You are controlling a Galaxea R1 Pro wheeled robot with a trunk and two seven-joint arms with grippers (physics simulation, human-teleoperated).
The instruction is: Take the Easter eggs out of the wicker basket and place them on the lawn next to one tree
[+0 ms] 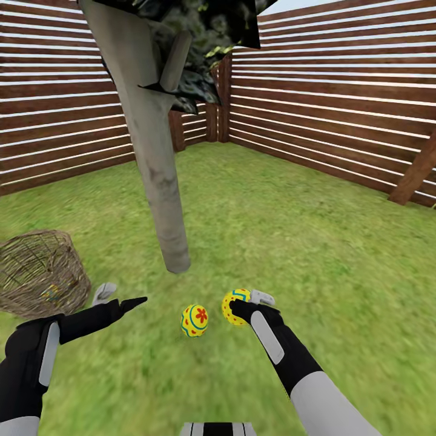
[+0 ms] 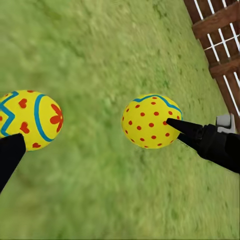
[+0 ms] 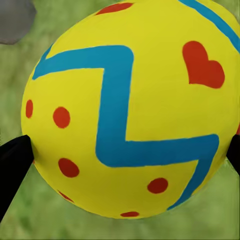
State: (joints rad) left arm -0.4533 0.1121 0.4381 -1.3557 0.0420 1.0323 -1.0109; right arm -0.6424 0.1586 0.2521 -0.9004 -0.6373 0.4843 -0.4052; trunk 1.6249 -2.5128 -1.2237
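Right gripper (image 1: 237, 307) clamped on dotted Easter egg (image 1: 231, 306), held just above lawn (image 1: 303, 254); fingertips (image 3: 12, 162) pinch both sides. Left gripper (image 1: 121, 298) spread wide, holding nothing. Second egg (image 1: 194, 320), flower pattern, lies on grass between grippers. Tree trunk (image 1: 163, 200) near, just beyond eggs. Wicker basket (image 1: 39, 281) at left; something yellow inside, can't confirm third egg. Slat fence (image 1: 339, 115) behind.

I see both eggs (image 1: 194, 320) smooth, painted, slightly glossy yellow; basket (image 1: 37, 280) loose brown wicker, see-through weave; trunk (image 1: 158, 181) smooth matt grey-beige; fence (image 1: 339, 103) brown wooden slats; lawn (image 1: 315, 254) mottled matt grass; my right hand (image 1: 242, 306) matt black fingers, grey plastic-looking shell.
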